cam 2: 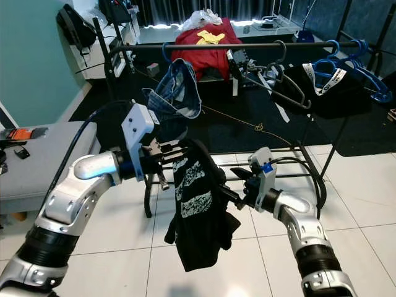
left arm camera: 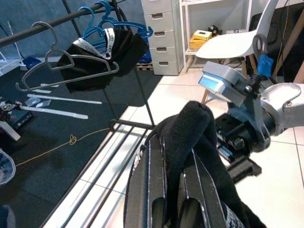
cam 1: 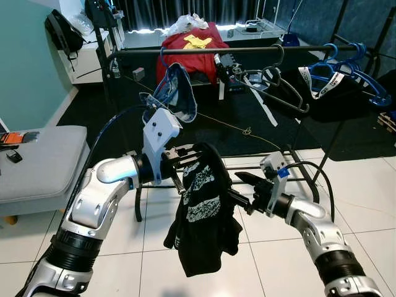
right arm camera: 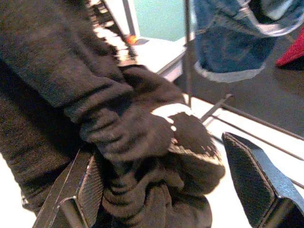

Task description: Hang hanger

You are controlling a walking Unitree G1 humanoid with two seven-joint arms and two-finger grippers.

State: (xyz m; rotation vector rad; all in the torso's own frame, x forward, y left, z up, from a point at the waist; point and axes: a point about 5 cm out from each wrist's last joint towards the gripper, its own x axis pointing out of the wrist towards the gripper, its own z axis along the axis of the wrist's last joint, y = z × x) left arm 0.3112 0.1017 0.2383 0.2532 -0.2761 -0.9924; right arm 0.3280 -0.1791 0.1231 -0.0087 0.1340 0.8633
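- My left gripper (cam 1: 193, 156) is held out in front of me at chest height, and a black garment with white print (cam 1: 201, 210) is draped over its fingers, hanging down toward the white tiled floor (cam 1: 371, 198).
- In my left wrist view the two black fingers (left arm camera: 156, 190) run under the fabric with a fold of it bunched between them; I cannot tell how tightly they are pressed together.
- My right gripper (cam 1: 244, 189) reaches in from the right, touching the side of the garment. In my right wrist view its fingers (right arm camera: 251, 180) stand apart, with a bunched fold of the cloth lying between them.
- Beyond my arms stands a black clothes rack (cam 1: 204, 52). On its rail hang a blue denim piece (cam 1: 176, 93), an empty grey hanger (cam 1: 272, 83), and blue hangers (cam 1: 349, 68) carrying a black garment.
- A grey cushioned bench (cam 1: 37, 161) sits at my left against the teal wall.
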